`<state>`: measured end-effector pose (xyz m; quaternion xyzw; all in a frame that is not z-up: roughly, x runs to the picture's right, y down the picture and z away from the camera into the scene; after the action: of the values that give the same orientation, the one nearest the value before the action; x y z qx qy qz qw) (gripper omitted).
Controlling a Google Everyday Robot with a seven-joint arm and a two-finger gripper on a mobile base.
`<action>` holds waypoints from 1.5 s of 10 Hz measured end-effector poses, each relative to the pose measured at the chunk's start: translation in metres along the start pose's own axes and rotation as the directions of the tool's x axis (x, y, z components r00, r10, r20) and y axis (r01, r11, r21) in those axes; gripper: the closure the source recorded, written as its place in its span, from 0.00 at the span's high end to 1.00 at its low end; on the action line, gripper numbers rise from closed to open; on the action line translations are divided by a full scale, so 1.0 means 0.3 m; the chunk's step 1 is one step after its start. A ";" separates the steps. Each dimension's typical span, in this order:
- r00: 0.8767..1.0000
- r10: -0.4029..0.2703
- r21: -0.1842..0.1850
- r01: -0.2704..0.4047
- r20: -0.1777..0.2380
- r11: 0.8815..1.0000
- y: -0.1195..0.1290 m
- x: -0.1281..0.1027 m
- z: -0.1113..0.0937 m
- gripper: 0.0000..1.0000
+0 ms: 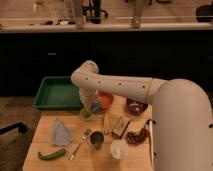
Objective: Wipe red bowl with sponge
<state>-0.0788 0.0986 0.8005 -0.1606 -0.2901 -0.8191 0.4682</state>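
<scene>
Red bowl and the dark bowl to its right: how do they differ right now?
Colour: the red bowl is bright orange-red, while the dark bowl is deep brownish. Position: the red bowl sits nearer the green tray, and the dark bowl is farther right. Access: the end effector hangs at the red bowl's left rim, away from the dark bowl. Both stand upright on the wooden table.

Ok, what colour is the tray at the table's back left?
The tray is green, clear in the camera view; the gripper hangs beside the red bowl.
</scene>
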 end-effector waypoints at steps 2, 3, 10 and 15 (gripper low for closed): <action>1.000 -0.006 0.000 0.006 0.001 1.000 -0.002 -0.001 0.001 0.00; 0.999 -0.033 0.000 0.033 0.007 0.999 -0.020 -0.010 0.005 0.00; 0.976 -0.219 0.026 0.219 -0.007 0.975 -0.262 -0.011 -0.011 0.00; 0.943 -0.330 0.099 0.325 0.042 0.940 -0.452 -0.040 0.099 0.00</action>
<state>-0.1896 0.1785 0.7732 -0.1123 -0.3633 -0.8664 0.3236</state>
